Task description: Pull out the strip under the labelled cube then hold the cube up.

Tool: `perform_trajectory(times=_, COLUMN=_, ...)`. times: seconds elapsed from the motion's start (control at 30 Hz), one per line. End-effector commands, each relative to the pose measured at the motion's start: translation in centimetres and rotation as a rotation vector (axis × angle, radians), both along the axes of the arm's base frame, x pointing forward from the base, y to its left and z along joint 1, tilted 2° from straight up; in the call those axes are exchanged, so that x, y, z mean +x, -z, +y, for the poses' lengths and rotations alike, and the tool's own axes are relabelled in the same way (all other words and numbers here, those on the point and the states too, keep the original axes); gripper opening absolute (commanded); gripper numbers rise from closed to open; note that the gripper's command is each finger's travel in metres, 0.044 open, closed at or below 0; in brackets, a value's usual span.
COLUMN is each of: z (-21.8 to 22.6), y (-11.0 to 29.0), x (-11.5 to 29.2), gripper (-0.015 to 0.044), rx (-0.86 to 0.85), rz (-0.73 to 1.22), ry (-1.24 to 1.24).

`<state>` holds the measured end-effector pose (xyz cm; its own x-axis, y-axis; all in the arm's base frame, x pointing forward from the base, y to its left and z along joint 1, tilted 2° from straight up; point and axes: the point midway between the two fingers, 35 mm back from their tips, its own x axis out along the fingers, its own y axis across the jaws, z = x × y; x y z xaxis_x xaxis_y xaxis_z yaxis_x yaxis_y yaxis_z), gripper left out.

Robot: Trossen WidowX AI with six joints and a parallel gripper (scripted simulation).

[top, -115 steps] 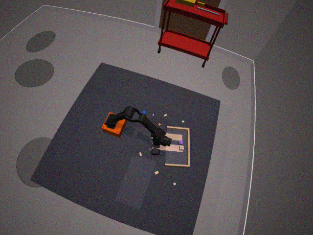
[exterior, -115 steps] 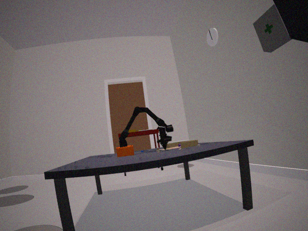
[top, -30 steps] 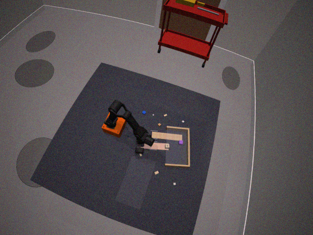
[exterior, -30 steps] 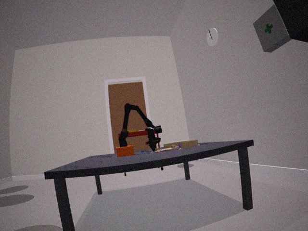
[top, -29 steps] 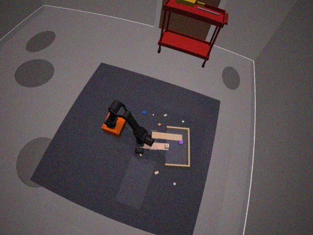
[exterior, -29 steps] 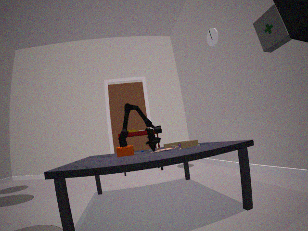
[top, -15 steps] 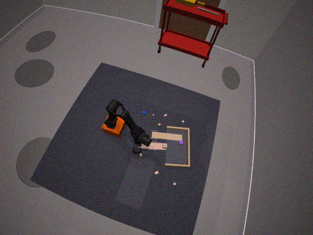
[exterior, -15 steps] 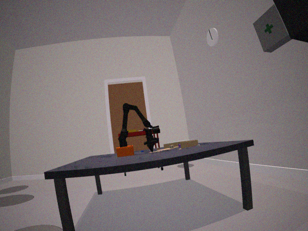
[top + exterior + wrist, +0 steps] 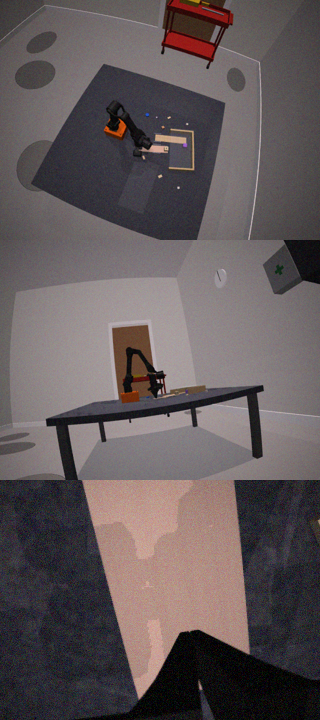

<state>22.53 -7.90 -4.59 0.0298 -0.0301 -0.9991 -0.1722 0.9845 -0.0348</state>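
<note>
The labelled cube [image 9: 166, 148] [image 9: 176, 392] is pale, with a dark mark on top. It sits on the far end of a pink strip [image 9: 155, 149] [image 9: 175, 570], just outside the open side of the wooden frame. My gripper [image 9: 155, 397] [image 9: 189, 640] is shut and empty, with its fingertips pointing down at the pink strip near its robot-side end; whether they touch it is hard to tell. A tan strip [image 9: 170, 138] lies beside it and reaches into the frame. A purple cube [image 9: 185, 145] [image 9: 186, 391] is by its far end.
The wooden frame [image 9: 193, 155] has walls on three sides and opens toward the robot. Thin guide rails flank the strips. Several small pale blocks, an orange-brown block [image 9: 162, 127] and a blue disc [image 9: 147, 114] lie around. One pale block [image 9: 143, 157] lies close beside the gripper.
</note>
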Motion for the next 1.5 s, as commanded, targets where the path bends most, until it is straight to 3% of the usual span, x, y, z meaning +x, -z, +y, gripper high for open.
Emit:
perform_trajectory(times=0.0, z=0.0, y=0.7, x=-1.7, gripper=0.0, rx=0.004, rz=0.041, ry=0.006)
perform_trajectory(times=1.17, z=-0.1, y=0.7, x=-2.2, gripper=0.0, rx=0.003, rz=0.042, ry=0.006)
perform_trajectory(times=1.33, z=-0.2, y=-4.0, x=-0.9, gripper=0.0, rx=0.003, rz=0.038, ry=0.005)
perform_trajectory(times=1.47, z=-0.1, y=-4.2, x=-0.9, gripper=0.0, rx=0.003, rz=0.04, ry=0.006)
